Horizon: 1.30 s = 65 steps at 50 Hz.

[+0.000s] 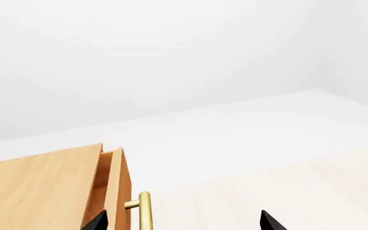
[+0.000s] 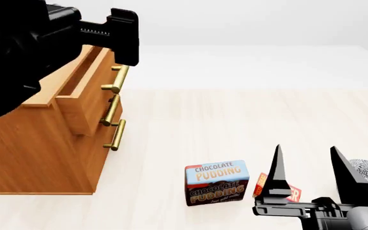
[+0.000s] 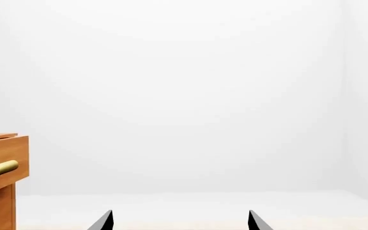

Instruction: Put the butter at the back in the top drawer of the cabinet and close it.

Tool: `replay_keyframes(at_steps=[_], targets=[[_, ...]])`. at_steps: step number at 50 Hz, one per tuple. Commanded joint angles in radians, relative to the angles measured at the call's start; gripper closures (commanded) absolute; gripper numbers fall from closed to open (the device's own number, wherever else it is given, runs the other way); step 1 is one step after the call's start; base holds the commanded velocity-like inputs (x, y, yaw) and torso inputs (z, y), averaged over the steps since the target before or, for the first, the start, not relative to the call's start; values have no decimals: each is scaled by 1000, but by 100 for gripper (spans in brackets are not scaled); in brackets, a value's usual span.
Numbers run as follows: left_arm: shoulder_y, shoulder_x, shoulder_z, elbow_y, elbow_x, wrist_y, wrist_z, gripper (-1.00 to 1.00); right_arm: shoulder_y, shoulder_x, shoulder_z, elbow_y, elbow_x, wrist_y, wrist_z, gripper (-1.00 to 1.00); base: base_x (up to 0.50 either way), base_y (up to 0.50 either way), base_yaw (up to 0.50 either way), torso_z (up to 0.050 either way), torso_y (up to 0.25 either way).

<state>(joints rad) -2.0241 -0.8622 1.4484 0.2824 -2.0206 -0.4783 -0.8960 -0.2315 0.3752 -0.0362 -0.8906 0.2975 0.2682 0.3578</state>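
Fingers: right gripper (image 2: 306,167) spread, hovering above butter (image 2: 291,191) lying right of pudding (image 2: 216,183) on floor (image 2: 235,124); left gripper (image 1: 182,221) spread beside handle (image 1: 145,211) of drawer (image 2: 85,91), standing ajar. Advice: descend squarely, straddling butter's narrow sides.

We see a pale wood-grain floor (image 2: 235,124) running back to plain white walls (image 2: 248,21) under soft, even light

The right claw (image 2: 305,167) hides part of the butter (image 2: 293,193), still visible on both sides of a finger.
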Motion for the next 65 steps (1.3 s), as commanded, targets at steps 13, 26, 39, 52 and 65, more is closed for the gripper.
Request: replay_keyframes(at_steps=[13,26,39,52,65], targets=[[-62,234,93,-572,-121,-253,188,-100,10,14,-4,6,14,7,9,-100,0,0,0,0,0],[-81,358,150,-812,-152,-375,223,-100,15,23,-5,8,24,18,14,-100,0,0,0,0,0],[-77,468,218,-1021,-102,-452,272,-100,21,31,-15,8,23,31,22,-100,0,0,0,0,0],[-54,542,265,-1139,-56,-482,302,-100,26,35,-21,14,23,29,25,-100,0,0,0,0,0],[-27,582,285,-1209,-28,-490,350,-100,24,41,-24,10,25,28,31,-100,0,0,0,0,0]])
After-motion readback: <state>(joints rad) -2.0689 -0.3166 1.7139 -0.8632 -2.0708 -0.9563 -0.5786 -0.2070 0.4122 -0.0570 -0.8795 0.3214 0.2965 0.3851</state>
